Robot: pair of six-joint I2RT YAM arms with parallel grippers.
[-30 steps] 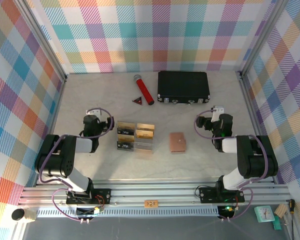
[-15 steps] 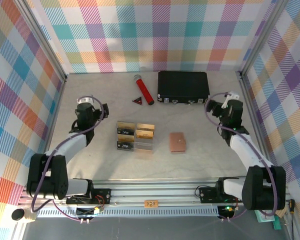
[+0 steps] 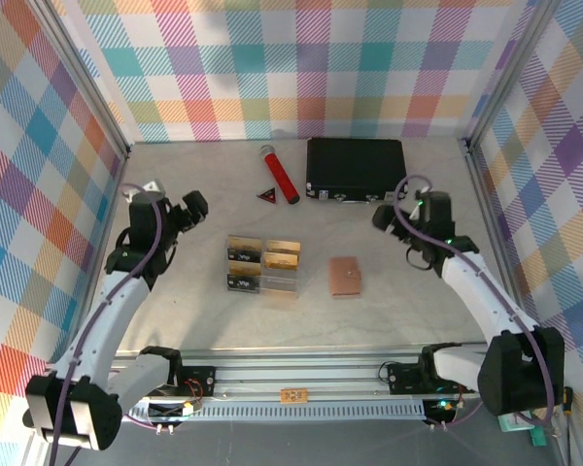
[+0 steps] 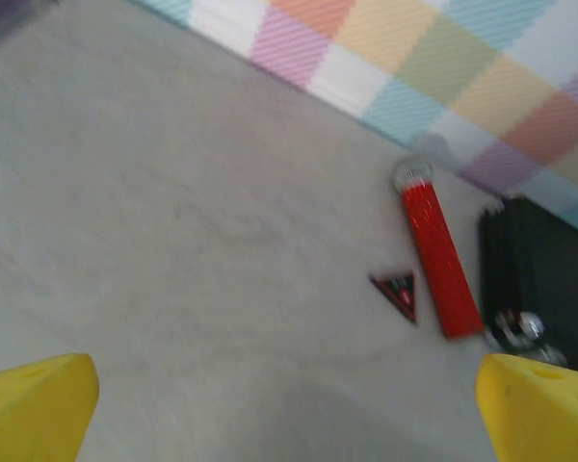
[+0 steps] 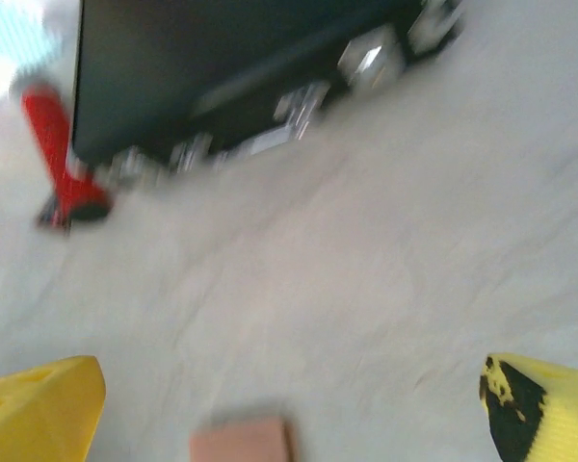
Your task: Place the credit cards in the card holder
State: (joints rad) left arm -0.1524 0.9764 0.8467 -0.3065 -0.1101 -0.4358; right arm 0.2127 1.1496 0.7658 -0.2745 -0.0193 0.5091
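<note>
The left gripper (image 3: 192,207) and right gripper (image 3: 387,219) are hovering wide open and empty, flanking the credit cards (image 3: 283,256) lying in a tray (image 3: 283,285) beside the card holder (image 3: 346,276).

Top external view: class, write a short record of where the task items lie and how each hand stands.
credit cards: in the clear tray
card holder: lying flat, right of the tray, apart from it
left hand: open, empty, left of the tray
right hand: open, empty, right of the card holder
far side: black case, red tube, red triangle
</note>
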